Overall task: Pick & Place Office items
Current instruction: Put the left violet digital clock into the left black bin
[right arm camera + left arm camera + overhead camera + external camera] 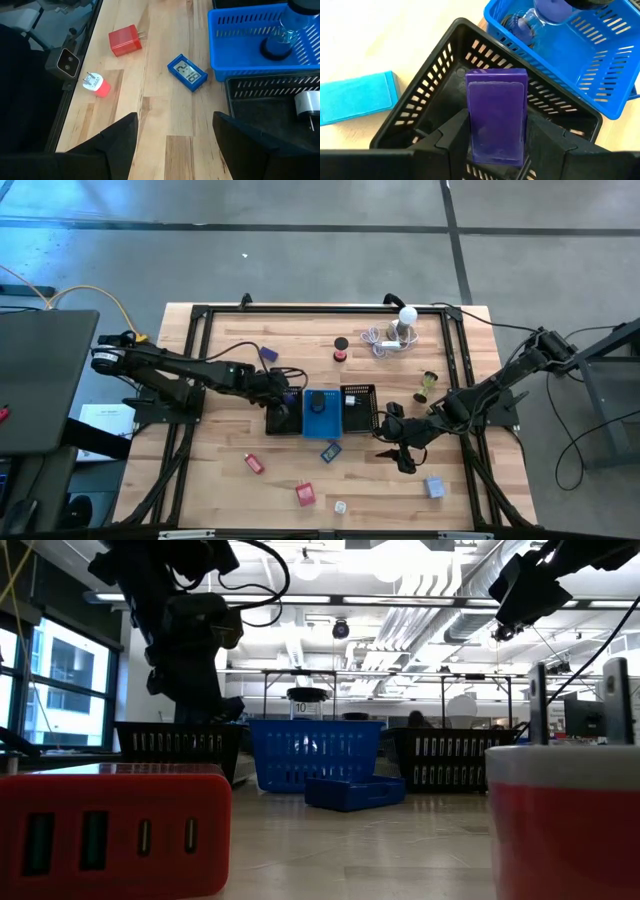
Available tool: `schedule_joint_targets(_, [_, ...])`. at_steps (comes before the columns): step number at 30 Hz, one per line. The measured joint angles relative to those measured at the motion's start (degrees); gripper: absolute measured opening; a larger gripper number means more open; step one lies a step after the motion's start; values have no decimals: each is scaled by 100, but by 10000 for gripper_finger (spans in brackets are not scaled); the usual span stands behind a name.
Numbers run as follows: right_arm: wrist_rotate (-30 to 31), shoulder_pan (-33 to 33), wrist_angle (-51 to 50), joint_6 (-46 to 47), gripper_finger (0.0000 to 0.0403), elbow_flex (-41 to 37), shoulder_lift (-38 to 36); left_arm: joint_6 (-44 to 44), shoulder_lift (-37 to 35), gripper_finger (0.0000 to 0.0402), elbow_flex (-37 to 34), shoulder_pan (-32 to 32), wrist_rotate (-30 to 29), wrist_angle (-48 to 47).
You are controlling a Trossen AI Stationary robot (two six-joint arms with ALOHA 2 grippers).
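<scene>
My left gripper (pixel 497 150) is shut on a purple block (pixel 496 116) above the left black mesh tray (pixel 427 95) (pixel 281 416). A teal block (pixel 356 97) lies flat on the table beside that tray. My right gripper (pixel 172 135) (pixel 402 448) is open and hovers over bare wood near the right black tray (pixel 360 408), touching nothing. A blue clock (pixel 187 73) (pixel 331 451), a red charger block (pixel 125 40), a red-and-white plug (pixel 97 84) and a grey-blue block (pixel 434 487) rest on the table. The teal block (pixel 268 354) and two spools (pixel 341 348) (pixel 428 385) sit toward the far side. My left gripper pinches the purple block between its two fingers (pixel 451 137), one on each long side (pixel 470 135). The fingers come from above and slant down. The block's free end (pixel 496 76) points into the black mesh tray; whether it touches the tray floor cannot be told.
A blue tray (pixel 322 412) (pixel 600 55) holding a clear round thing with a dark cap sits between the two black trays. A white item (pixel 307 102) lies in the right black tray. The white bulb with coiled cable (pixel 400 325) is at the far edge. A black frame (pixel 200 315) rims the table.
</scene>
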Motion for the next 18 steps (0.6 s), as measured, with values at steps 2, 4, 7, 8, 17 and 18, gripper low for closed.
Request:
schedule_joint_targets(2, [0, 0, 0, 0, 247, 0, 0, -8, 0, 163, 0, 0, 2, -2])
schedule_joint_targets(4, [2, 0, 0, 0, 247, 0, 0, -8, 0, 163, 0, -2, 25, -4])
schedule_joint_targets(7, [0, 0, 0, 0, 247, 0, 0, -10, 0, 163, 0, -2, 44, -3])
schedule_joint_targets(8, [2, 0, 0, 0, 247, 0, 0, -10, 0, 163, 0, -2, 45, -4])
schedule_joint_targets(17, [3, 0, -1, -2, 247, 0, 0, 25, 211, 163, -7, -2, 44, 2])
schedule_joint_targets(18, [2, 0, 1, -3, 247, 2, 0, 73, 274, 163, -7, -2, 44, 3])
